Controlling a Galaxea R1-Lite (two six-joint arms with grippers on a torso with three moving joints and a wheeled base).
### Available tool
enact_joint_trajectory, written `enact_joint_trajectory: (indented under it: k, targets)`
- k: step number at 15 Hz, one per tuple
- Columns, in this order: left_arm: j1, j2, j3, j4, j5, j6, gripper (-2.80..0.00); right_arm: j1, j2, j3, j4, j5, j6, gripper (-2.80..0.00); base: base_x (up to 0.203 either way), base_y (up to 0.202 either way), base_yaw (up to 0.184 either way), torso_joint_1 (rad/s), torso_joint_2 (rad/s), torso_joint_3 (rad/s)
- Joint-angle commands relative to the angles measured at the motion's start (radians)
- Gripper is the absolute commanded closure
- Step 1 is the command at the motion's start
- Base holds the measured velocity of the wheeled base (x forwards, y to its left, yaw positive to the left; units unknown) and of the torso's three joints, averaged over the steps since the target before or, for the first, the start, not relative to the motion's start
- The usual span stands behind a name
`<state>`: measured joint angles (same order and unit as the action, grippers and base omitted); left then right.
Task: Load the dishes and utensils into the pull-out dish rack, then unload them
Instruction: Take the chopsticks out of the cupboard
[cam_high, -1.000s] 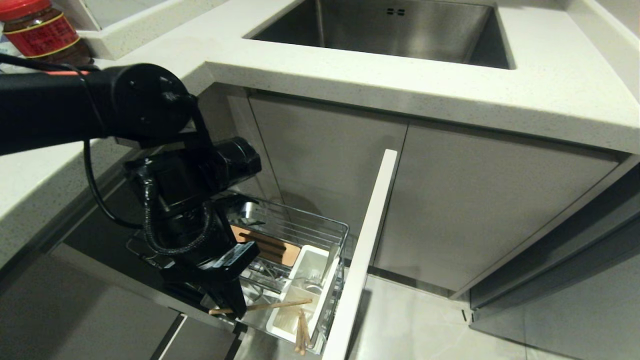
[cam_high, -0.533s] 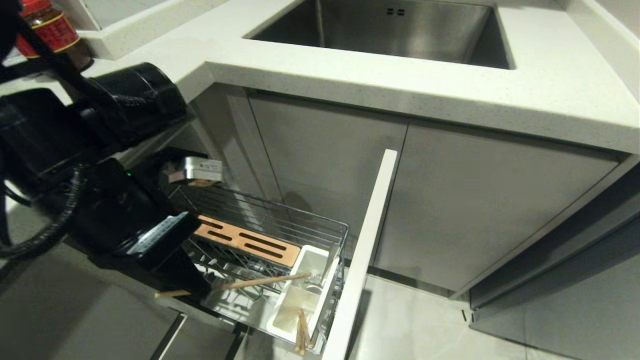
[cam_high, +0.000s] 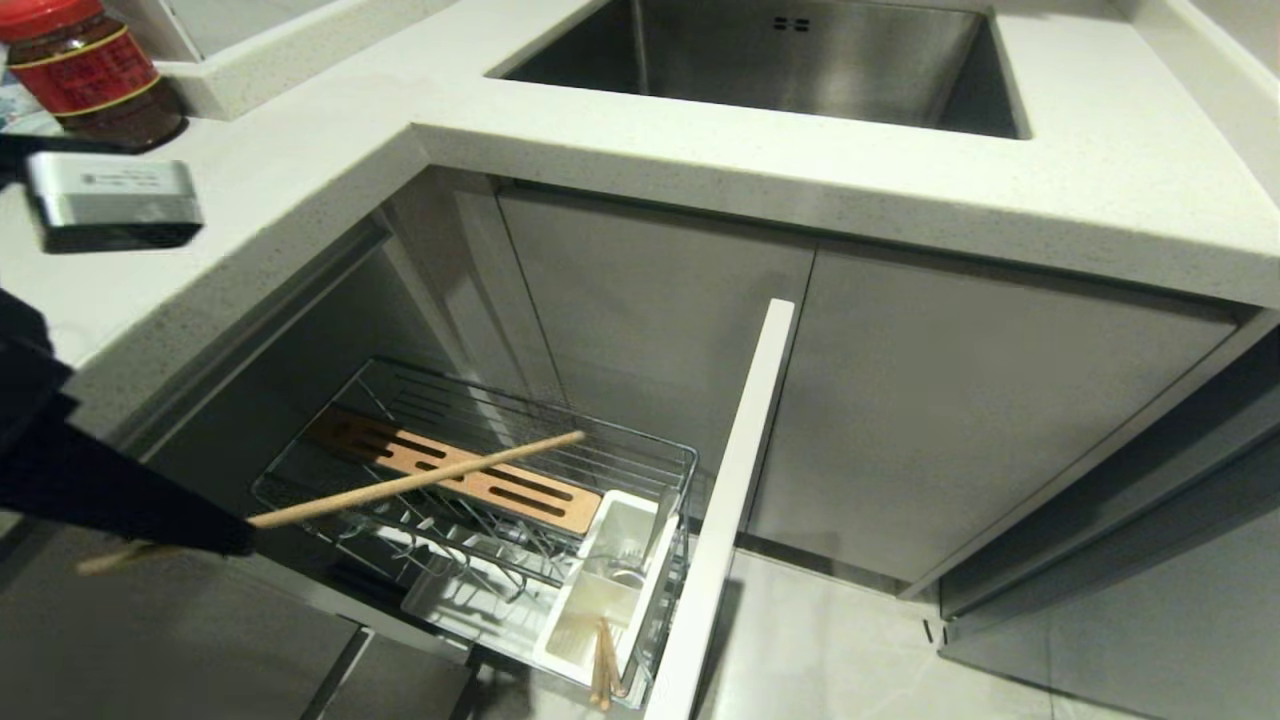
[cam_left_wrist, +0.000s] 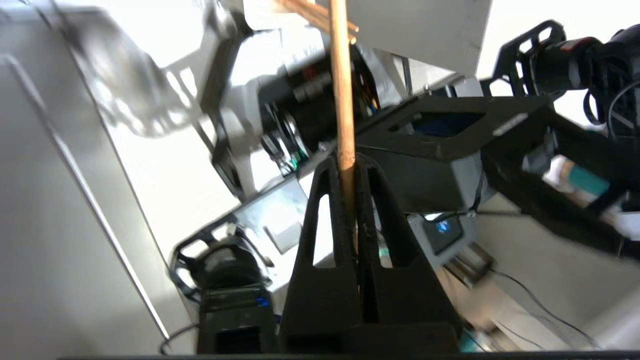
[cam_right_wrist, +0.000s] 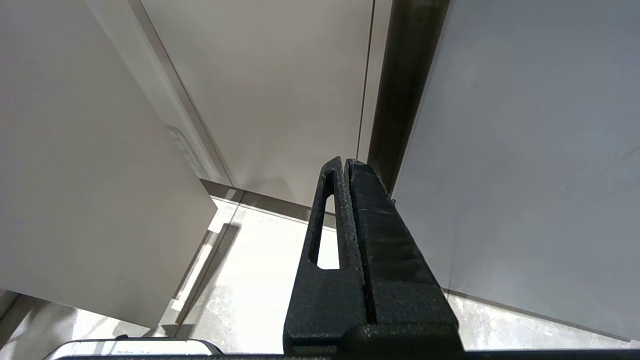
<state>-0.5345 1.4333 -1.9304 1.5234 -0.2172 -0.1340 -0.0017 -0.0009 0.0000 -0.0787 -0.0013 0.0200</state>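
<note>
Over the rack, one chopstick out

Left gripper (cam_left_wrist: 350, 165), fingers clamped on a chopstick (cam_high: 420, 478), holds it above the pull-out dish rack (cam_high: 640, 452); its mate (cam_high: 603, 665) stands in the holder. Unloading looks underway; next, setting it on the table (cam_high: 300, 150). Right gripper (cam_right_wrist: 345, 162): closed, empty.

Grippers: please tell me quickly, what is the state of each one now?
Left gripper: closed, holding one wooden chopstick above the dish rack.
Right gripper: closed, holding nothing, parked near the cabinet doors.
</note>
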Motion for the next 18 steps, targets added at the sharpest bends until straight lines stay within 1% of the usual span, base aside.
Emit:
enact_joint_trajectory:
  k: [1, 3, 5, 7, 9, 10, 13, 18]
  targets:
    - [-0.006, -0.14, -0.002, 0.007, 0.018, 0.011, 0.0, 0.0, 0.001, 0.027, -0.001, 0.0, 0.0, 0.0, 0.0, 0.0, 0.0, 0.0, 0.0, 0.0]
    - [0.001, -0.227, -0.002, -0.007, 0.025, 0.016, 0.0, 0.0, 0.001, 0.027, -0.001, 0.0, 0.0, 0.0, 0.0, 0.0, 0.0, 0.0, 0.0, 0.0]
    - [0.035, -0.313, 0.0, -0.067, 0.024, 0.017, 0.0, 0.0, 0.001, 0.026, -0.001, 0.0, 0.0, 0.0, 0.0, 0.0, 0.0, 0.0, 0.0, 0.0]
    - [0.108, -0.38, 0.001, -0.116, 0.025, 0.017, 0.0, 0.0, 0.001, 0.026, -0.001, 0.0, 0.0, 0.0, 0.0, 0.0, 0.0, 0.0, 0.0, 0.0]
    - [0.204, -0.419, 0.001, -0.158, 0.035, 0.018, 0.0, 0.0, 0.001, 0.026, -0.001, 0.0, 0.0, 0.0, 0.0, 0.0, 0.0, 0.0, 0.0, 0.0]
    - [0.271, -0.436, 0.001, -0.188, 0.052, 0.019, 0.0, 0.0, 0.001, 0.026, -0.001, 0.0, 0.0, 0.0, 0.0, 0.0, 0.0, 0.0, 0.0, 0.0]
    - [0.506, -0.469, 0.009, -0.248, 0.129, 0.014, 0.0, 0.0, 0.001, 0.028, -0.001, 0.0, 0.0, 0.0, 0.0, 0.0, 0.0, 0.0, 0.0, 0.0]
    - [0.897, -0.498, 0.016, -0.272, 0.24, -0.033, 0.0, 0.0, 0.001, 0.026, -0.001, 0.0, 0.0, 0.0, 0.0, 0.0, 0.0, 0.0, 0.0, 0.0]
